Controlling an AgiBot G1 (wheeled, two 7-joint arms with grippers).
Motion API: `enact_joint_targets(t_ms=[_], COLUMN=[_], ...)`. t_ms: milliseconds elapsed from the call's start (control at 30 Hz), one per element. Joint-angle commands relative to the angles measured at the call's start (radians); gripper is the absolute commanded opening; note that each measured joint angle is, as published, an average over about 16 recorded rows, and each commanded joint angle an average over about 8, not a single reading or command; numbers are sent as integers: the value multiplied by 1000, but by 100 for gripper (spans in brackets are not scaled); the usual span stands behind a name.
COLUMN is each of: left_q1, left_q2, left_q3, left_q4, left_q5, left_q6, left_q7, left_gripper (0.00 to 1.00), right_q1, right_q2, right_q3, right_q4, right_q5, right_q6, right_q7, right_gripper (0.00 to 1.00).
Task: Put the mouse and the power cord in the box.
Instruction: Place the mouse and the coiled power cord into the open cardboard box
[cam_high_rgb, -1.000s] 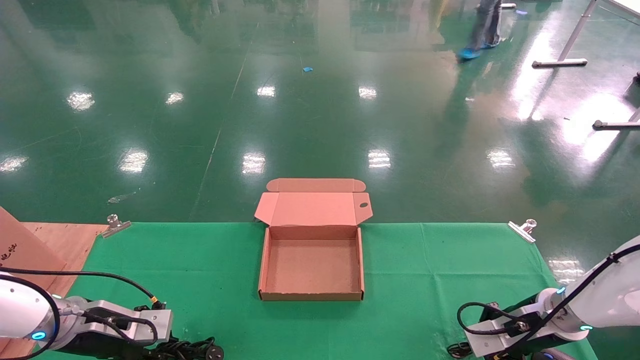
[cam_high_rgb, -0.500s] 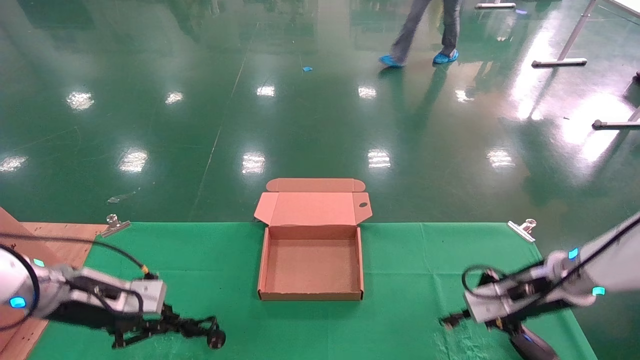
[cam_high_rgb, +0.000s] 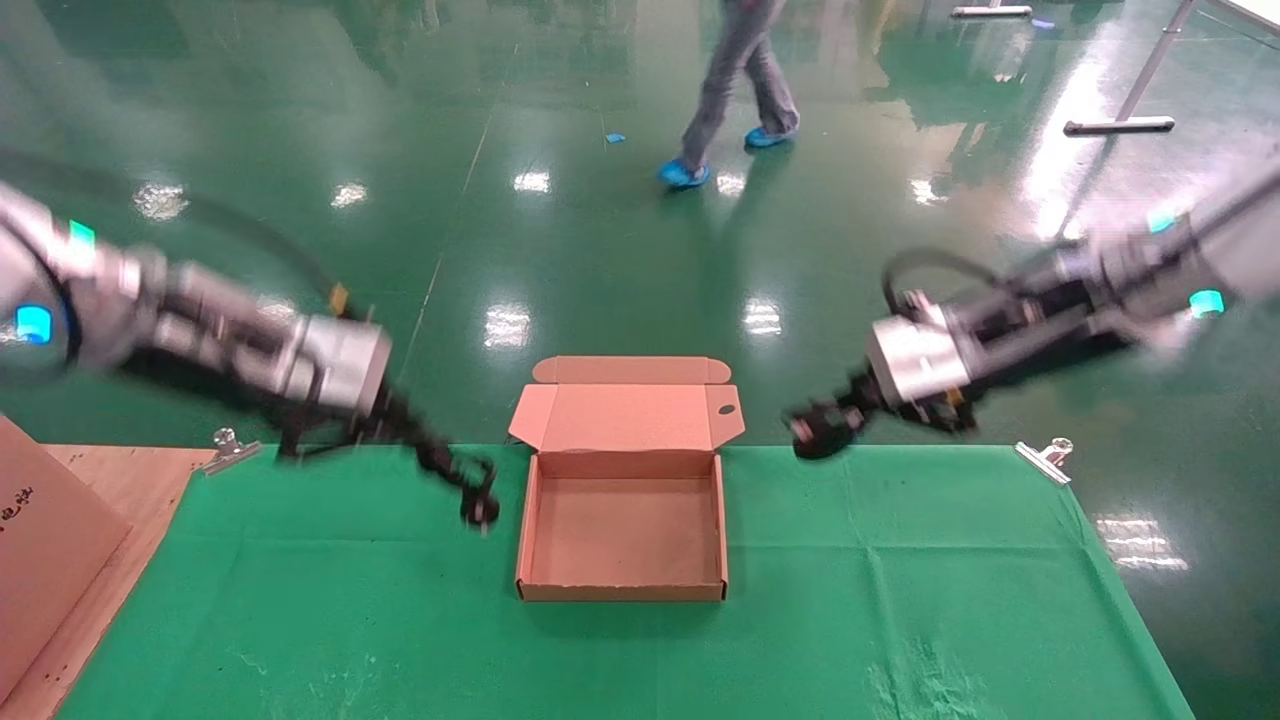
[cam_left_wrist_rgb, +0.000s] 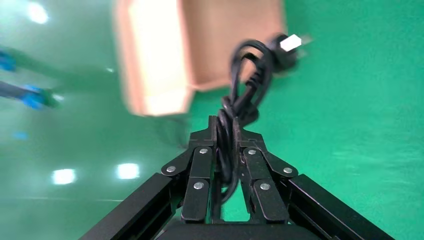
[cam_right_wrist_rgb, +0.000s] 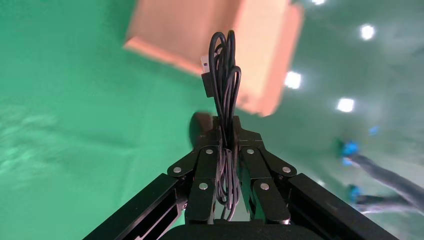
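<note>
Walking person (cam_high_rgb: 735, 85) beyond box (cam_high_rgb: 622, 590) — nothing blocking.

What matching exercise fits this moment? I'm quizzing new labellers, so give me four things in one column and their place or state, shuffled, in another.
Things:
1. power cord
2. mouse wire
3. box
4. metal clip

Places or states:
A. open and empty on the green cloth
B. clamped in the right gripper, in the air
C. at the cloth's far right corner
D. clamped in the left gripper, plug hanging free

Pairs: 1-D, 2-B, 3-A, 4-C
</note>
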Motion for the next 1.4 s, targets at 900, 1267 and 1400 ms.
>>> enact_joint_targets(t_ms=[900, 1267, 1400], left_q1=[53, 313, 382], left_q2=[18, 154, 224], left_q3=[-17, -24, -23], left_q4=[-416, -268, -158], left_q5=[-49, -8, -9], left_q6=[-99, -460, -582], left_q7=[-286, -353, -356], left_gripper=[0, 0, 0], right_q1=[97, 38, 13], right_q2=[-72, 18, 40], right_q3=[12, 19, 16], right_q4=[88, 98, 99], right_q5=[27, 36, 30], right_q6=[-66, -75, -61], right_q7=[114, 85, 75], right_gripper=[0, 0, 0])
